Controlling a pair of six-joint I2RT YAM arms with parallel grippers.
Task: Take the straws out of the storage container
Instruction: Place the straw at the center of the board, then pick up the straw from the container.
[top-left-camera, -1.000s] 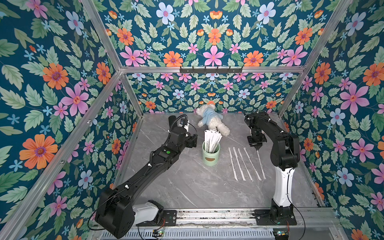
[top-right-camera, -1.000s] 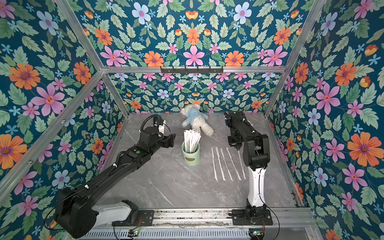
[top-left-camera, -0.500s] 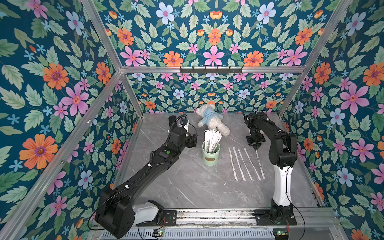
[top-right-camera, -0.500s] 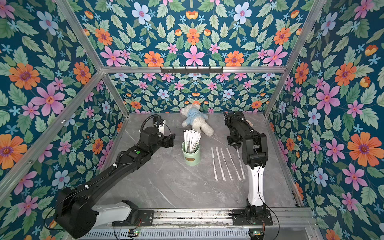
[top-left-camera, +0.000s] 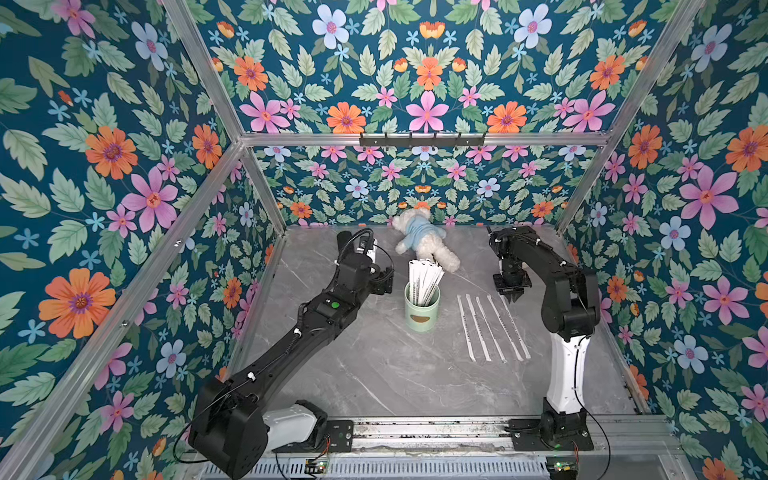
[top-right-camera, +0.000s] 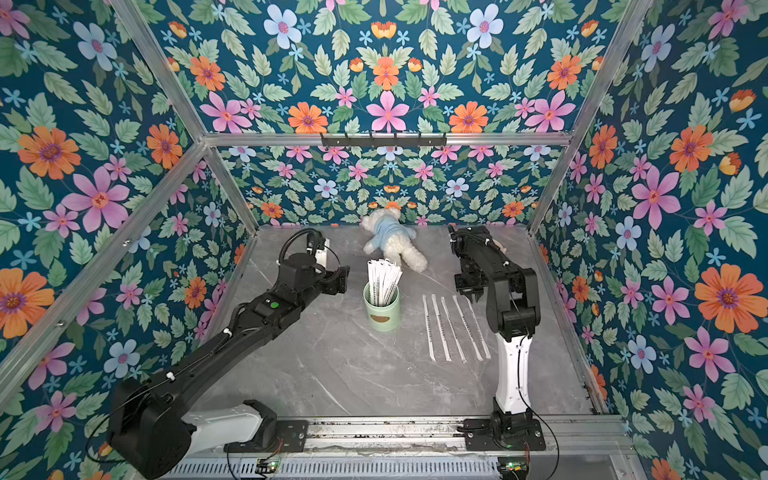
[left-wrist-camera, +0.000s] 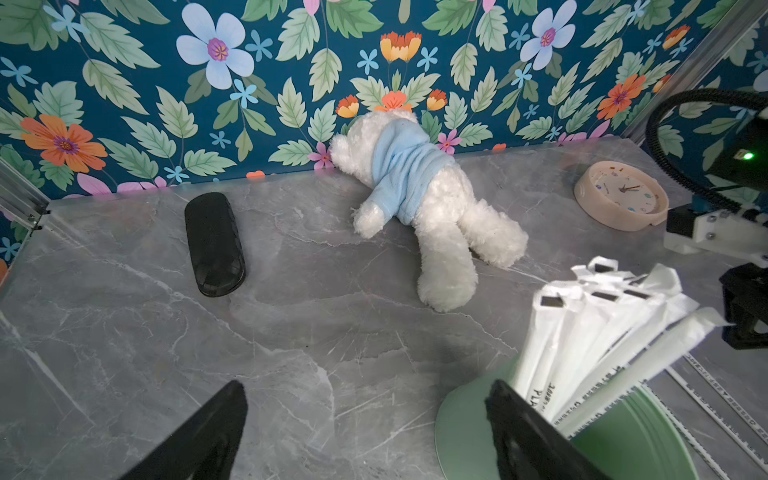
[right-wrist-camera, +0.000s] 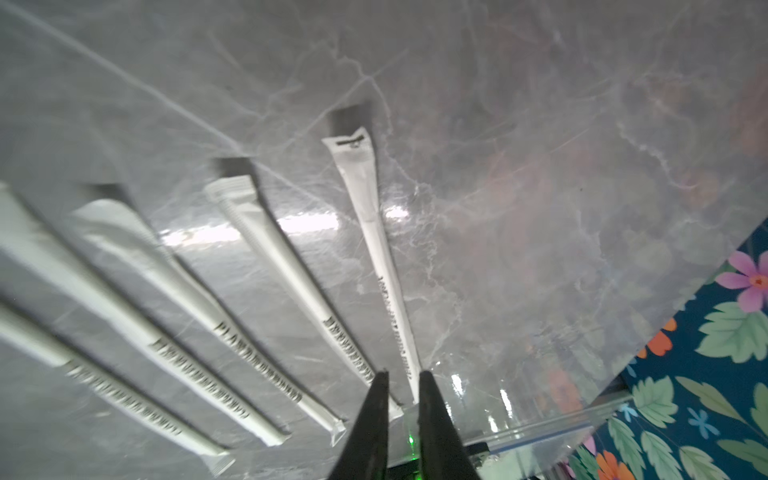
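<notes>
The straws (top-left-camera: 424, 279) that remain stand bunched in the storage container (top-left-camera: 422, 318), their tops fanning above its rim. This mint-green cup stands upright mid-surface (top-left-camera: 374, 374). Just to its right, five freed straws (top-left-camera: 490, 328) lie flat in a near-parallel row, apart from one another. The right pincer (top-left-camera: 512, 296) hangs over the far end of the outermost one, its tips only slightly apart and nothing clamped between them. The wrapper lies on the surface beneath, so this reads as the let-go of that straw. To do it well, the pincer should rise straight up before swinging back to the cup, or it may drag the paper and skew the row. The next pick should pinch a single wrapper near its top and draw it along its own length. The left pincer (top-left-camera: 384, 281) hovers spread wide beside the cup. It does not touch the cup. Closing it on the cup wall would likely keep this light cup from tipping.
</notes>
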